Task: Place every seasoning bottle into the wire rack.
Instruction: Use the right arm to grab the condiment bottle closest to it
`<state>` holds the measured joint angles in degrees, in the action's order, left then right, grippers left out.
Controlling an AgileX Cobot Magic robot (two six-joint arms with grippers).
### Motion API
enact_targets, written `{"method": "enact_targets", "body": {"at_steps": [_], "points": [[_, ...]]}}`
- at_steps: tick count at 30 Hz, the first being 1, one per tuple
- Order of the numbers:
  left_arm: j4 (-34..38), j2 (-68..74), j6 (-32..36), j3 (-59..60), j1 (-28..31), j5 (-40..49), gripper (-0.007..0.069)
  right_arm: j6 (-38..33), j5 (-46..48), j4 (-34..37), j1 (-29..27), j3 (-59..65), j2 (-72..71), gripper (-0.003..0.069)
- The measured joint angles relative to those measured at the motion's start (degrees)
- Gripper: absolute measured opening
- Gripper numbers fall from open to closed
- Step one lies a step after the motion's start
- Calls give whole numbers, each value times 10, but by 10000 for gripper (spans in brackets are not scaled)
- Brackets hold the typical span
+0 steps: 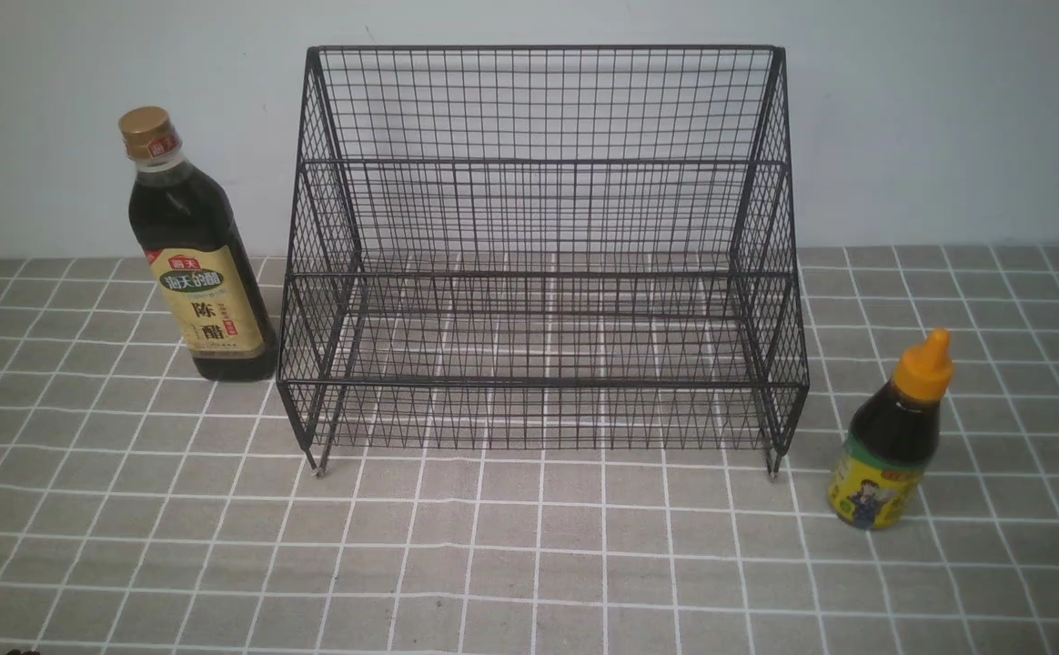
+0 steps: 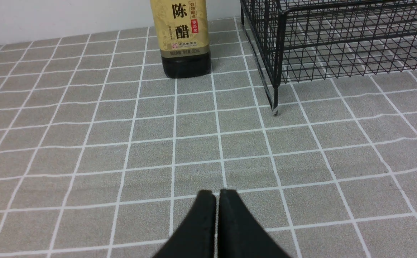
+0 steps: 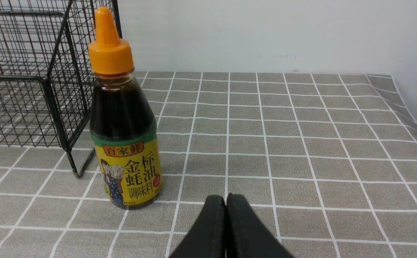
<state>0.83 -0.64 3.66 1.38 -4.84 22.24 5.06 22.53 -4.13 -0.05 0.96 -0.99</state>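
Observation:
The black wire rack stands in the middle of the table against the wall, both tiers bare. The tall dark bottle with gold cap and tan label stands upright just left of the rack; its lower part shows in the left wrist view. The short bottle with orange nozzle cap stands upright by the rack's front right foot, also in the right wrist view. My left gripper is shut and empty, low over the cloth, well short of the tall bottle. My right gripper is shut and empty, well short of the short bottle.
A grey checked cloth covers the table. A white wall rises right behind the rack and the tall bottle. The cloth's right edge shows in the right wrist view. Neither arm shows in the front view.

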Motion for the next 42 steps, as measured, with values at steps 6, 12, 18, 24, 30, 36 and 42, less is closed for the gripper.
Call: {"method": "enact_targets", "body": {"at_steps": [6,12,18,24,30,36,42], "points": [[0,0,0,0,0,0,-7,0,0,0,0,0,0,-12],[0,0,0,0,0,0,-7,0,0,0,0,0,0,-12],[0,0,0,0,0,0,-7,1,-1,3,0,0,0,-12],[0,0,0,0,0,0,-7,54,-98,137,0,6,0,-12],[0,0,0,0,0,0,-7,83,-231,283,0,6,0,-12],[0,0,0,0,0,0,-7,60,-285,310,1,6,0,-12],[0,0,0,0,0,0,-7,43,-176,311,1,-103,29,-12]]}}
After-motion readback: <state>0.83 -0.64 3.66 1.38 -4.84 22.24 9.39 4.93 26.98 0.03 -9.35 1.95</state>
